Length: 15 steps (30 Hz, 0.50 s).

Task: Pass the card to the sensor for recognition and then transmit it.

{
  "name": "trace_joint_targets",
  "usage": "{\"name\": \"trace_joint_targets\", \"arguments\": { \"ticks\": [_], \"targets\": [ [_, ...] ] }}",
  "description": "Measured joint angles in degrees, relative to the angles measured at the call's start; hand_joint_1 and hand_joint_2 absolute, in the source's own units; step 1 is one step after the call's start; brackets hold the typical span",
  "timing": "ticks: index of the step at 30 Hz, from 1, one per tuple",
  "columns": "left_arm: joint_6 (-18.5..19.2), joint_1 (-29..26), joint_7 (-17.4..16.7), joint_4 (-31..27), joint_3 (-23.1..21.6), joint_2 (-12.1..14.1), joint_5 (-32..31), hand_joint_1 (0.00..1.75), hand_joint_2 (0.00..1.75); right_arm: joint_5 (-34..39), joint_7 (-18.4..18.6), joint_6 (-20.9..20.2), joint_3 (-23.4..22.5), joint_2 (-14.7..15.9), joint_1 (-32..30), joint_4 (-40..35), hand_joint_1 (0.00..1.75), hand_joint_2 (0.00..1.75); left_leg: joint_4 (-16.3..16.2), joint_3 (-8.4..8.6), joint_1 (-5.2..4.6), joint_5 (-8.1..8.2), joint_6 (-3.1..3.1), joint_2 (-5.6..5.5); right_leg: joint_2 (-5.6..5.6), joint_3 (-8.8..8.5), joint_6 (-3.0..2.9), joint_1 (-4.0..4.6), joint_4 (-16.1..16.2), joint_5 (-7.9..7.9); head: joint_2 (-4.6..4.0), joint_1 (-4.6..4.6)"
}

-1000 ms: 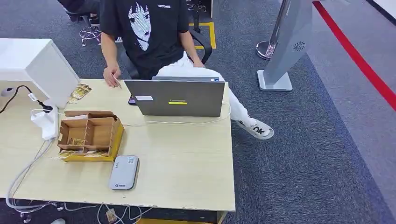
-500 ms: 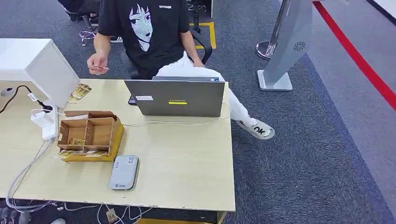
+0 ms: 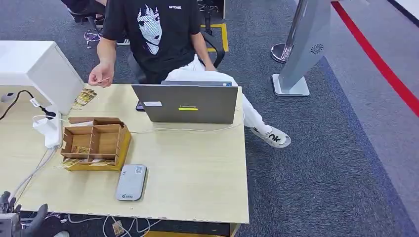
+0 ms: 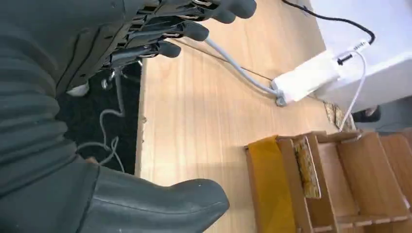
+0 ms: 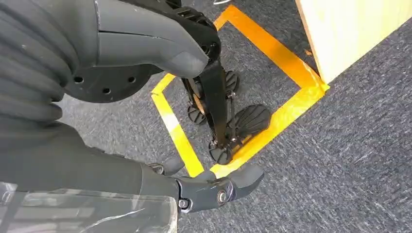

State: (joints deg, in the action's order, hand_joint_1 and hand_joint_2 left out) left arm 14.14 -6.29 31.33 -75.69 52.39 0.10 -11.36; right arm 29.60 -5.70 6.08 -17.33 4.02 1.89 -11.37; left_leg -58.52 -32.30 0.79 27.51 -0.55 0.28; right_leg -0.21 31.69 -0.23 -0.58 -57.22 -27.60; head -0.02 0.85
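My left hand (image 3: 15, 217), open and empty at the tabletop's (image 3: 197, 177) near-left edge, sits nearer the card box (image 3: 96, 143) ahead-right than my empty, loosely open right hand (image 5: 145, 53).

sensor (image 3: 131, 182) before box (image 3: 95, 143), laptop (image 3: 186, 103) behind

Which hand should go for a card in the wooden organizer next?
Left. The left hand is open, over the table edge beside the wooden organizer; the right hand hangs low over the carpet.
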Motion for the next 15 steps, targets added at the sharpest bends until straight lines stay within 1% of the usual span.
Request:
{"name": "trace_joint_targets", "arguments": {
  "ticks": [10, 15],
  "targets": [
    [-7.32, 0.62, -6.35, -7.23, -9.54, 4.33, -17.17, 0.0, 1.75, -1.95, 0.76, -0.07, 0.02, 0.0, 0.01, 0.0, 0.0, 1.75, 0.0, 0.0, 0.0, -0.03, -0.03, 0.02, 0.02, 0.02, -0.02, 0.0, -0.01, 0.02, 0.0, 0.02],
    [-10.7, 1.64, -9.71, -10.53, -14.72, 7.1, -26.02, 0.0, 1.75, -3.09, 1.09, -0.09, 0.06, 0.0, 0.03, 0.0, 0.0, 1.75, 0.0, 0.0, 0.0, -0.03, -0.03, 0.02, 0.03, 0.02, -0.02, 0.0, -0.01, 0.02, 0.02, 0.02]
  ]
}}
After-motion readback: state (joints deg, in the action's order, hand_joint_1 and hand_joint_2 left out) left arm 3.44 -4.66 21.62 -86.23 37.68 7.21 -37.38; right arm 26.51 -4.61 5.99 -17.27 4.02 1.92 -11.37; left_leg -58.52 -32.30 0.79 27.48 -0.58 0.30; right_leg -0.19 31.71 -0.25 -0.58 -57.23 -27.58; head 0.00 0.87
